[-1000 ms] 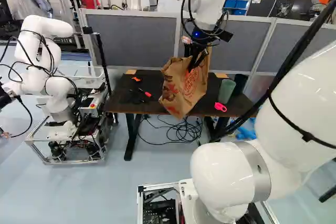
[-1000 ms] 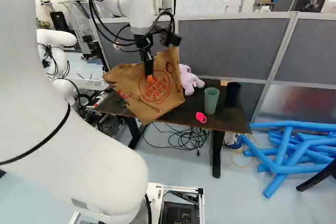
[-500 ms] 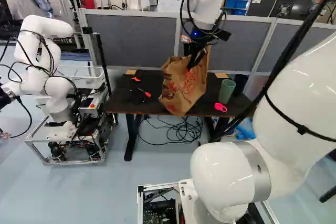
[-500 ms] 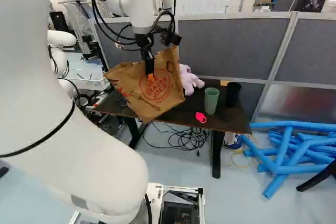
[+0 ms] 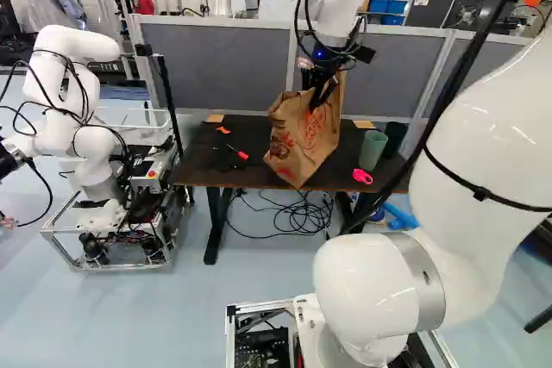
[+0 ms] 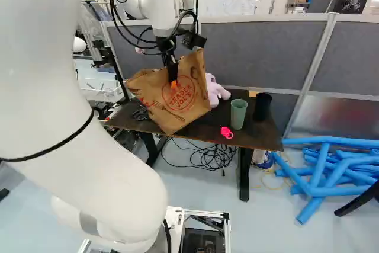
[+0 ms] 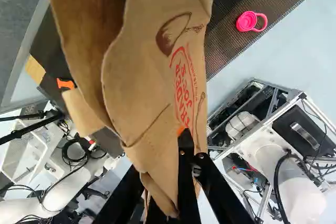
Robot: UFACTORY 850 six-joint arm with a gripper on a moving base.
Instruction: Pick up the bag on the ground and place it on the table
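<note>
Pinching a creased, matte brown paper bag (image 5: 304, 142)

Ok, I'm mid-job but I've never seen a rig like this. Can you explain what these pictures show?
The machine is one white arm on a moving base. Two pictures come from cameras on that base, behind the arm, left and right; the third looks along the gripper from the wrist.

The gripper holds a brown paper bag, pinched in its fingers. The bag hangs tilted at the dark table; I can't tell whether its bottom touches.

On the table are a green cup, a black cup, a pink looped piece and a lilac plush toy.

The white arm at the left of the left base view is another robot.
</note>
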